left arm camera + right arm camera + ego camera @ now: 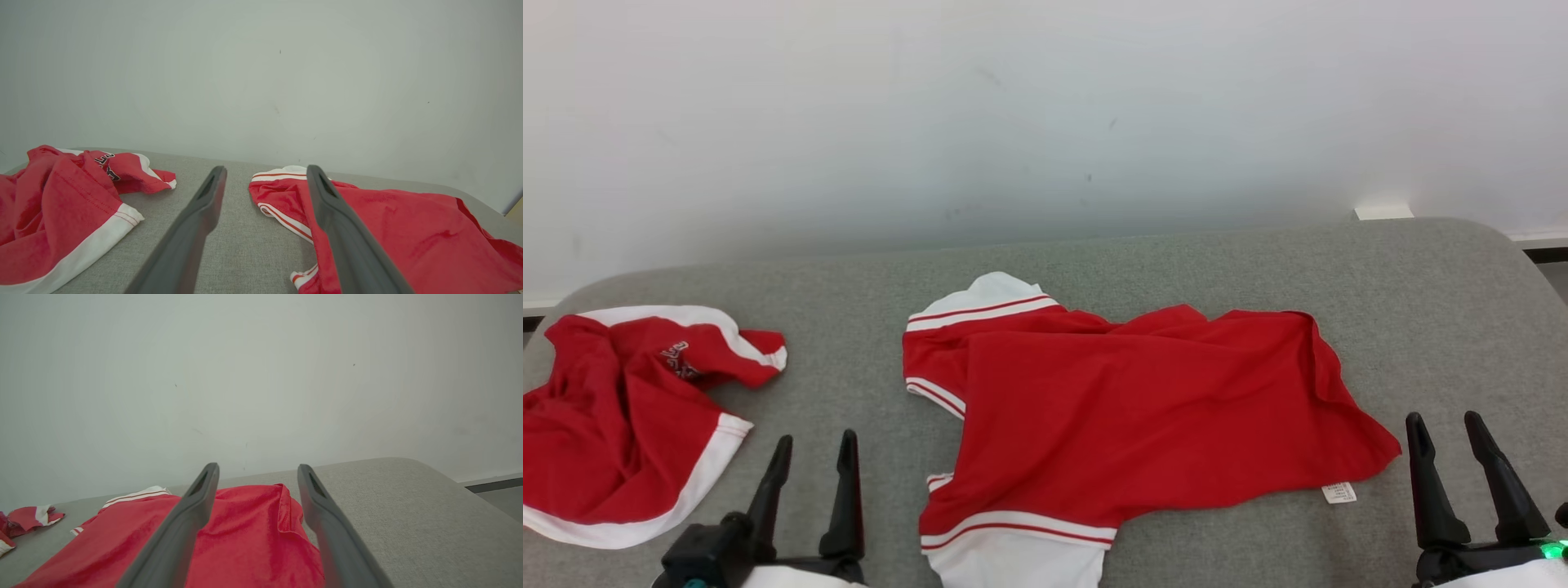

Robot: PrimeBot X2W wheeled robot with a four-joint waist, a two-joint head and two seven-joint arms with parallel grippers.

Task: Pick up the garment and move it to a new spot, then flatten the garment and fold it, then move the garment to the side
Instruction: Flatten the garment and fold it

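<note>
A red garment with white striped sleeve ends point(1127, 400) point(412, 237) point(241, 539) lies spread, slightly wrinkled, in the middle of the grey padded surface point(1445, 327). A small white label point(1338, 492) sticks out at its lower right hem. My left gripper point(814, 453) point(264, 173) stands open at the lower left, just left of the garment's sleeves, holding nothing. Open as well, my right gripper point(1445, 426) point(257, 470) sits at the lower right, beyond the garment's right corner, nothing between its fingers.
A second red and white garment point(621, 416) point(61, 204) point(28, 518) lies crumpled at the surface's left end. A pale wall point(1045, 114) rises right behind the surface. The surface's right end curves off, with floor and a dark baseboard point(494, 484) beyond.
</note>
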